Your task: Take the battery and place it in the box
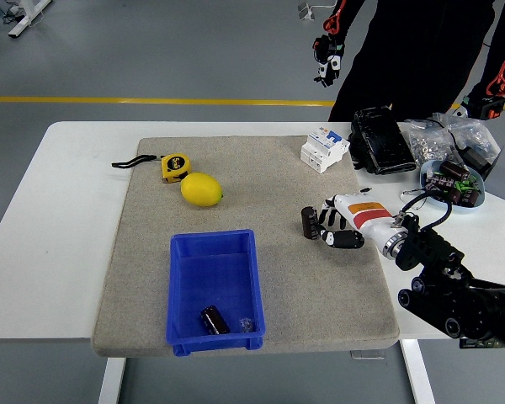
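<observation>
Head view shows the right hand (335, 227) toward the table's (59, 227) right edge, fingers curled around a dark battery (309, 223), seemingly lifted just off the grey mat (261, 185). The blue box (215, 290) sits near the mat's near edge, already holding another battery (213, 320).

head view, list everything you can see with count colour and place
battery: 1, black, in the right hand's fingers over the mat
battery in box: 1, black, box's near end
box: 1, blue, mat's near middle
lemon: 1, yellow, mat's far left
tape measure: 1, yellow, behind the lemon
circuit breaker: 1, white, mat's far right
black case: 1, table's far right
bowl: 1, pale blue, holding dark parts, right edge
mat: 1, grey
table: 1, white
person: 1, in black, far side
right hand: 1, white, gripping the battery
</observation>
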`<state>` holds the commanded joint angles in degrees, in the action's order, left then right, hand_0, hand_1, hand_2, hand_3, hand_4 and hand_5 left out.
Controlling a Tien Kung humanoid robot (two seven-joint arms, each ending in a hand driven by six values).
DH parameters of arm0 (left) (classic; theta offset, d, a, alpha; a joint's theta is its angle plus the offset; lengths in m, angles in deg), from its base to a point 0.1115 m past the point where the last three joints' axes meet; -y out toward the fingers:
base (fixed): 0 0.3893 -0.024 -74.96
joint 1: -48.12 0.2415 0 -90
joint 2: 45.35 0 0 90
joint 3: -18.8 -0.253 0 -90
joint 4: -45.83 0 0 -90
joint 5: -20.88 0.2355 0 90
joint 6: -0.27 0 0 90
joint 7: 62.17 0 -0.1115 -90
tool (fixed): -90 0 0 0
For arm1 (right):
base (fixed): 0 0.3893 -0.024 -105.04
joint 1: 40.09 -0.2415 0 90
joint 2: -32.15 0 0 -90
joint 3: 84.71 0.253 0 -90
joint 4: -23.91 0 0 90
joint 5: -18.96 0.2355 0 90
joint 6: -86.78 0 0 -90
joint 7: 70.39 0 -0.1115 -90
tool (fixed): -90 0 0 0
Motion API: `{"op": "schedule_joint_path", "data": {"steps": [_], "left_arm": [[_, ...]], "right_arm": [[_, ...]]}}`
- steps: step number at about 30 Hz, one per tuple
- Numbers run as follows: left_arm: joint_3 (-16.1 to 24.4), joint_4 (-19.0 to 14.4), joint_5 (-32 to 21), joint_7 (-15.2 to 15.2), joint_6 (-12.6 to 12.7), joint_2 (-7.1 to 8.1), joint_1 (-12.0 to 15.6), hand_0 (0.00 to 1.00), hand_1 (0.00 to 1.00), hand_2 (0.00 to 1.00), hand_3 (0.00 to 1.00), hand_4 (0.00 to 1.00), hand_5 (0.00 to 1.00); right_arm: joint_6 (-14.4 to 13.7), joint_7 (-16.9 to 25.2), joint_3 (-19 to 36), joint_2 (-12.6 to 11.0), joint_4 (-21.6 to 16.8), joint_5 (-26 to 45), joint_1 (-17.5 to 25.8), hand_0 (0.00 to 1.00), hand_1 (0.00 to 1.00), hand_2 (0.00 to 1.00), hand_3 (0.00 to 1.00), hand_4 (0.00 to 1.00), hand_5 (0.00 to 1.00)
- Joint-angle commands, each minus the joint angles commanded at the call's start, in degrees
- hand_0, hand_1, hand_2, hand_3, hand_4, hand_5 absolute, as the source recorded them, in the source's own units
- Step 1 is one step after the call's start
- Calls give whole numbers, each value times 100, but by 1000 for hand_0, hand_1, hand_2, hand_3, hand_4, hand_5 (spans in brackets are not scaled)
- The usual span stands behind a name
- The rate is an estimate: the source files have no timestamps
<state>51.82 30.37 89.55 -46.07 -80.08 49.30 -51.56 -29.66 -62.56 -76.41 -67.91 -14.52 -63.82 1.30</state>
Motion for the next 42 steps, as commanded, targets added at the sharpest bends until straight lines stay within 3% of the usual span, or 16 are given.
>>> {"op": "schedule_joint_path", "data": {"steps": [2,3,8,9,14,15,24,32,33,38,39,42], "left_arm": [[-3,0,-10,-2,4,0,2,658,652,652,582,629,584],[-7,1,-16,-4,7,0,2,658,651,651,581,629,584],[-8,2,-15,-5,8,1,8,658,651,651,581,629,584],[-3,1,-9,-3,5,2,10,657,652,651,581,629,584],[16,3,17,-1,1,3,31,657,652,651,581,629,584],[17,3,20,-1,1,4,37,657,653,649,581,628,583],[51,0,84,15,-21,13,78,657,651,648,582,628,582],[37,-7,68,19,-22,15,82,657,649,648,582,628,581],[34,-8,66,20,-22,15,80,656,651,648,582,628,581],[6,-17,45,24,-20,14,58,656,651,648,582,628,581],[0,-19,41,24,-22,15,51,656,651,648,582,628,582],[-5,-21,39,24,-28,18,39,656,651,648,582,628,582]], "right_arm": [[32,7,12,-12,6,-27,-1,288,414,490,531,645,256],[63,14,22,-21,9,-53,-4,361,467,555,660,775,282],[159,32,53,-58,26,-127,-14,361,467,555,660,775,282],[182,33,68,-73,29,-145,-16,371,492,592,720,845,299],[245,51,128,-116,10,-174,-23,371,492,592,720,845,299],[252,58,144,-121,-6,-182,-23,379,505,613,761,872,302],[193,79,275,-79,-297,-293,-26,375,508,618,760,872,301],[45,70,211,11,-260,-252,-36,359,495,609,748,859,302],[31,74,189,21,-226,-222,-35,321,456,576,667,795,284],[6,86,126,52,-76,-114,-55,321,456,576,667,795,284],[-17,96,124,50,-65,-97,-57,283,421,538,595,744,268],[-58,119,118,45,-58,-84,-57,283,421,538,595,744,268]]}}
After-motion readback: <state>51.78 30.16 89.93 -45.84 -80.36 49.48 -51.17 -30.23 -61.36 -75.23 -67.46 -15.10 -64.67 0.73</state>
